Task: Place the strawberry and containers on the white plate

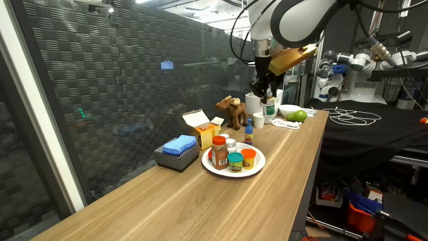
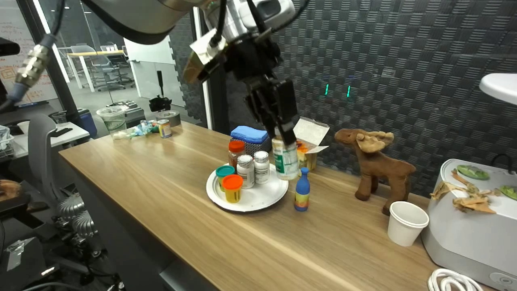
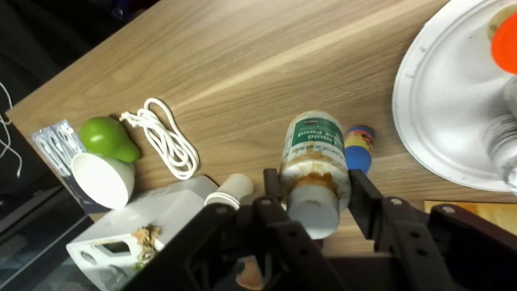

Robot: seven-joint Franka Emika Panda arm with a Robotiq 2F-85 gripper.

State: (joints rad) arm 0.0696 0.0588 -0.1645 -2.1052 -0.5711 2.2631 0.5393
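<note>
Across the lower half of an exterior view runs a wood-grained table (image 1: 200, 207), its pale streaks slanting toward the upper right. Near the middle of the frame, the white plate (image 1: 260, 165) carries a red-lidded jar (image 1: 219, 155), a teal-lidded tub (image 1: 235, 163), an orange-lidded tub (image 1: 248, 159) and two white bottles (image 2: 245, 173), all upright. A red thing (image 1: 210, 155) shows at the jar's left edge, mostly hidden; whether it is the strawberry cannot be told.

Low in the middle of the wrist view, the gripper (image 3: 314, 182) has its fingers (image 3: 365, 198) clamped on either side of a plant food bottle (image 3: 317, 137), held off the table. Just to its right stands a blue bottle (image 3: 358, 151).

Left of the plate sits a black woven box (image 1: 177, 160) topped with a blue cloth (image 1: 180, 144). Toward the right of an exterior view are a brown toy moose (image 2: 387, 169), white paper cups (image 2: 406, 224) and a white appliance (image 2: 464, 242). At the left of the wrist view, a green pear (image 3: 107, 137) touches a white bowl (image 3: 103, 180).

Behind the table rises a dark ribbed wall (image 1: 133, 77). Upper right, beyond a black cloth (image 1: 347, 140), stands another white robot arm (image 1: 362, 62). A whiteboard (image 2: 24, 76) with red writing fills the upper left of an exterior view, beside a yellow-topped desk (image 2: 95, 53).
</note>
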